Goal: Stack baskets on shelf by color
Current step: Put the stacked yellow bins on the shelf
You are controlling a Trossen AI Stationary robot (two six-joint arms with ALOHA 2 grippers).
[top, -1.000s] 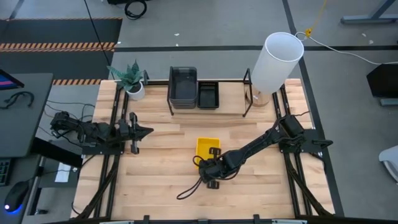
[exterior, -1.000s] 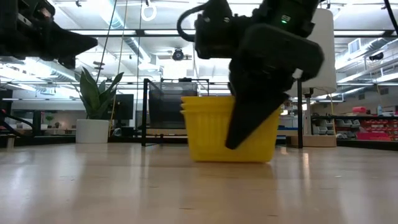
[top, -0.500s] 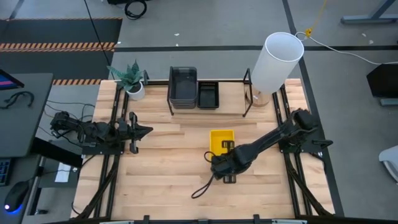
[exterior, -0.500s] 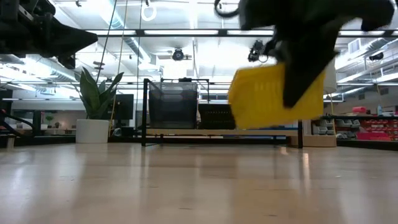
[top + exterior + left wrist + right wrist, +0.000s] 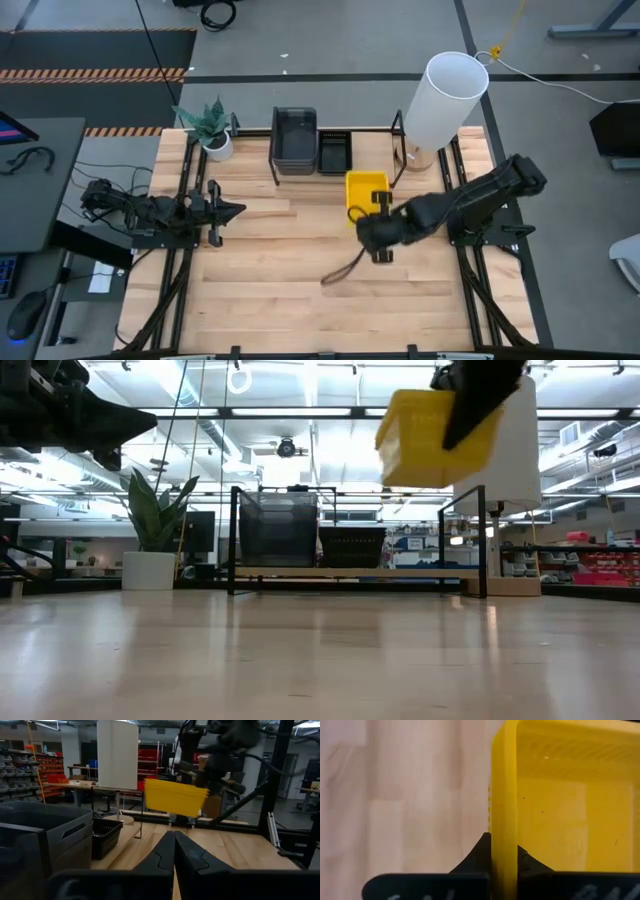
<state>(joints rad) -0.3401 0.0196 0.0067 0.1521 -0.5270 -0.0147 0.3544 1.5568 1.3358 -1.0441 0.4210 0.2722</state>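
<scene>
The wooden table (image 5: 250, 270) fills the centre of the high view, running from the lower edge up to about a third of the way down the frame. Near its upper right corner stands a tall white cylinder (image 5: 445, 100), the largest thing on it. Along the table's upper edge, at centre, sits the shelf (image 5: 335, 150), a low rack of thin black tubes with upright posts. In its left bay lies a dark grey basket (image 5: 294, 135); just to the right of that, in the middle bay, a smaller black basket (image 5: 335, 152). The right bay of the shelf holds no basket.

The right arm reaches in from the right side of the frame towards the centre. The right gripper (image 5: 372, 218) is clamped on the near wall of a yellow basket (image 5: 366, 188), one finger inside the wall and one outside, as the right wrist view shows. The yellow basket (image 5: 435, 435) hangs well above the table in the low view, tilted, in the upper right of that frame, higher than the shelf's top rail and in front of the white cylinder. In the high view it sits just below the shelf's right bay, touching nothing but the gripper.

The left gripper (image 5: 232, 210) rests at the left middle of the frame, fingers pressed together with nothing between them, well apart from the baskets.

A small potted plant (image 5: 212, 128) stands at the table's upper left corner.
</scene>
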